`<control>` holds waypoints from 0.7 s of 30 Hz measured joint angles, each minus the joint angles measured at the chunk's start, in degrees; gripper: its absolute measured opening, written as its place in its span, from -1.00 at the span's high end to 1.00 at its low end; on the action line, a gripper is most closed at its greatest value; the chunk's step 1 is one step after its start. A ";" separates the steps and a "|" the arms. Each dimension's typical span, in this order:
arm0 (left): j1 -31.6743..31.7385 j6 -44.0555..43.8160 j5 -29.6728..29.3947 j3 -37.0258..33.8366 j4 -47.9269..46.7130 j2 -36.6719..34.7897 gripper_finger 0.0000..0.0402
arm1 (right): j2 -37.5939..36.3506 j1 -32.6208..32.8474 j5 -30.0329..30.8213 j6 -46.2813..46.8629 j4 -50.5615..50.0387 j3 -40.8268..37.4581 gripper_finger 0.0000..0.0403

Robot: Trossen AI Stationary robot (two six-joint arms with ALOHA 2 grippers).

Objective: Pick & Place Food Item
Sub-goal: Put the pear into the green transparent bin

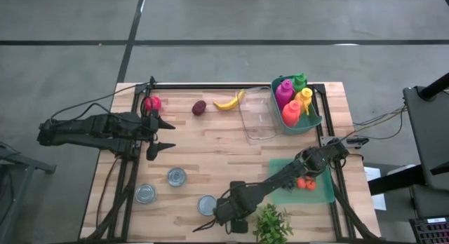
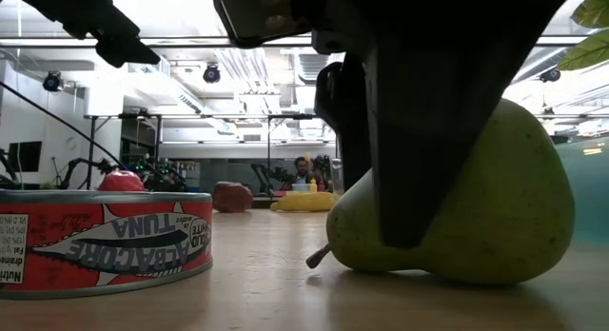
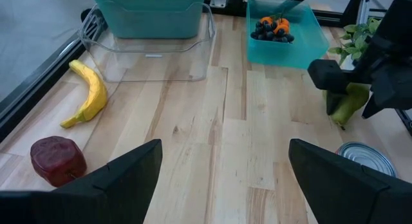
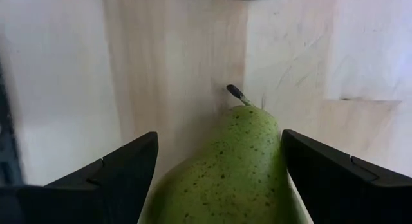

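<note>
Right tool over the green pear at the desk's near edge

The right tool (image 4: 219, 179) hangs with fingers spread to either side of the green pear (image 4: 225, 166), which lies on the wooden desk (image 1: 210, 153) beside a tuna can (image 2: 100, 238). The left tool (image 1: 165, 135) hovers spread near the red apple (image 1: 152, 103), gripping nothing.

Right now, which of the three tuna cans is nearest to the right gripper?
The can beside the right gripper, at the near table edge. The other two cans lie farther toward the left arm's side.
</note>
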 joint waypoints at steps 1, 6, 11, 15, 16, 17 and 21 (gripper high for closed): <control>0.00 0.00 -0.01 0.00 0.02 0.00 -0.71 | 0.00 0.00 -0.58 0.11 -0.01 0.00 -0.62; 0.01 0.00 0.00 0.00 0.00 0.00 -0.71 | 0.00 -0.02 -1.01 0.13 -0.09 0.00 -0.62; 0.01 0.00 0.02 0.00 0.01 0.00 -0.71 | 0.00 -0.02 -1.01 0.13 -0.09 0.00 -0.62; -0.01 0.00 0.00 0.00 0.00 0.00 -0.71 | 0.00 -0.07 -1.01 0.13 -0.09 0.00 -0.49; 0.00 0.00 0.00 0.00 0.00 0.00 -0.71 | 0.00 -0.09 -1.01 0.13 -0.09 0.00 -0.44; 0.01 0.00 -0.01 0.00 0.02 0.00 -0.71 | 0.00 -0.09 -1.01 0.10 -0.09 0.00 -0.38; -0.02 0.00 -0.01 0.00 0.02 0.02 -0.71 | 0.00 -0.09 -1.00 0.10 -0.04 0.00 -0.16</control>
